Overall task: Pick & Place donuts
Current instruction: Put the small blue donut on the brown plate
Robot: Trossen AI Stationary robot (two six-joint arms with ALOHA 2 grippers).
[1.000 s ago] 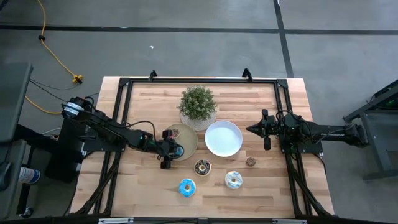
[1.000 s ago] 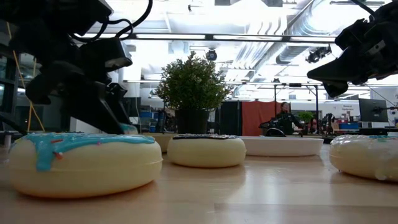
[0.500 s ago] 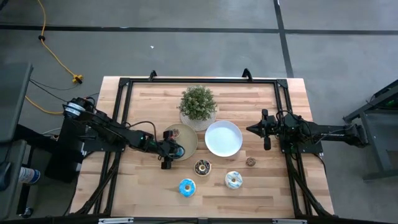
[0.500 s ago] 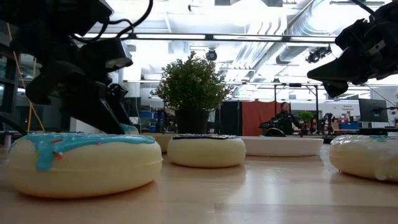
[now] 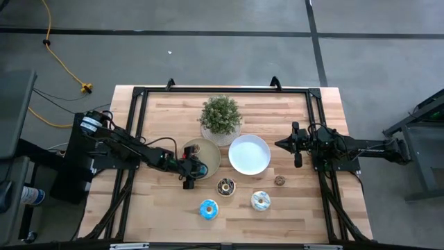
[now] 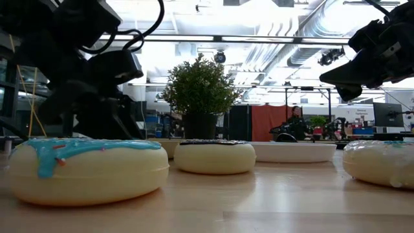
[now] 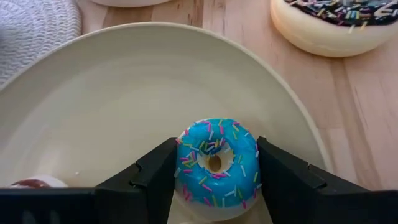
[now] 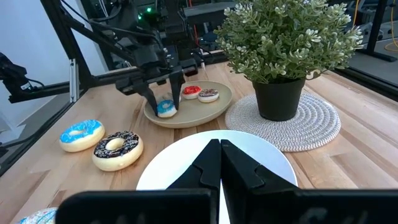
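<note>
My left gripper (image 7: 214,174) is shut on a small blue-iced donut (image 7: 216,163) with sprinkles, just inside the near rim of the round tan plate (image 5: 210,157). Two more small donuts, a red one (image 8: 191,91) and a brown one (image 8: 208,94), lie flat on that plate. On the table lie a chocolate donut (image 5: 226,186), a larger blue donut (image 5: 208,209), a pale donut (image 5: 261,201) and a small brown donut (image 5: 280,180). My right gripper (image 5: 279,144) hovers shut at the right of the white plate (image 5: 250,154). My left gripper pinches the blue donut's outer rim (image 7: 179,168) between its two fingers, one on each opposite side. The fingers (image 8: 153,93) slant down from the table's left. The donut stands tilted with its iced face toward the wrist; whether its lower edge rests on the plate, I cannot tell.
A potted plant (image 5: 220,118) on a woven mat stands behind the two plates. A black frame (image 5: 139,94) runs along the table's far and side edges. Bare wood lies along the near edge and in the left corner.
My left gripper has sunk a little toward the tan plate with the blue donut still between its fingers. In the low view the donut has dropped out of sight behind the arm.
</note>
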